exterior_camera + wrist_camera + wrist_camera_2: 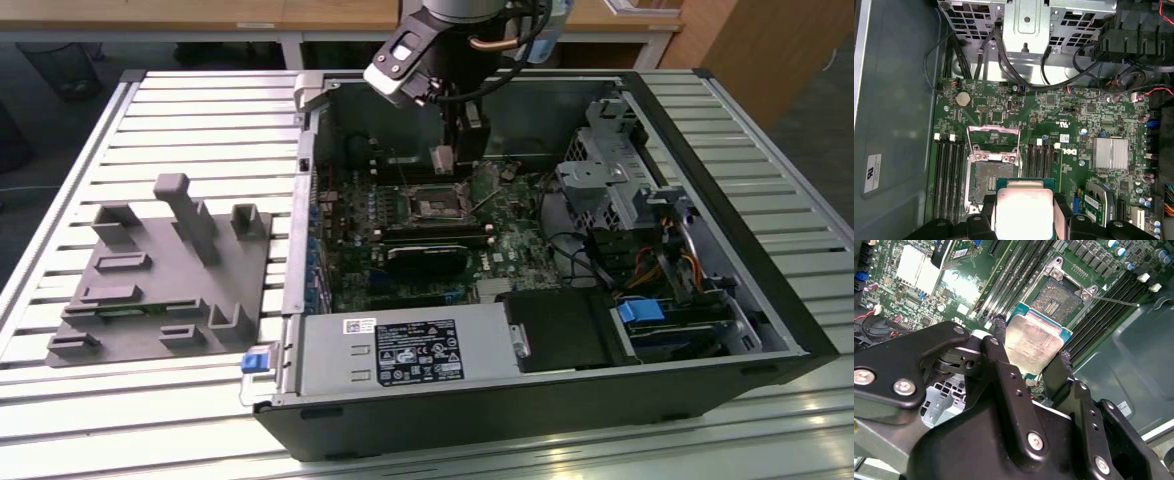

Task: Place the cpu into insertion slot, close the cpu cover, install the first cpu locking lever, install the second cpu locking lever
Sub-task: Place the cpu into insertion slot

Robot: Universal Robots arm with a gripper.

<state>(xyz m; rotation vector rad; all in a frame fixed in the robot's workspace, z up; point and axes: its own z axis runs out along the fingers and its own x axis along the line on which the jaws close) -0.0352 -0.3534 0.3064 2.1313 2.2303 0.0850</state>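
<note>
**Pincer** (1031, 341): clenched on the cpu (1038, 335), with its fingers (1000, 326) bearing on two opposite edges. The silvery top faces the camera in both wrist views.

**Cpu, place:** held aloft inside the open computer case (747, 210), above the green board (514, 215) and touching nothing but the pincer.

**Insertion slot** (988, 177): bare, dark centre exposed. In the exterior view it lies just to the near side of the pincer and lower down, apart from the chip.

**Cpu cover** (994, 129): stands raised at the slot's edge, leaving the slot open.

**Locking lever** (1116, 300): thin rod, free beside the slot.

**Governing relation (judged):** the chip is not yet square over the slot. The remaining offset is short, toward the near side and downward.

**Bench** (200, 110): slatted, carries the case. A grey fixture (160, 270) sits on the exterior view's left, well apart
</note>
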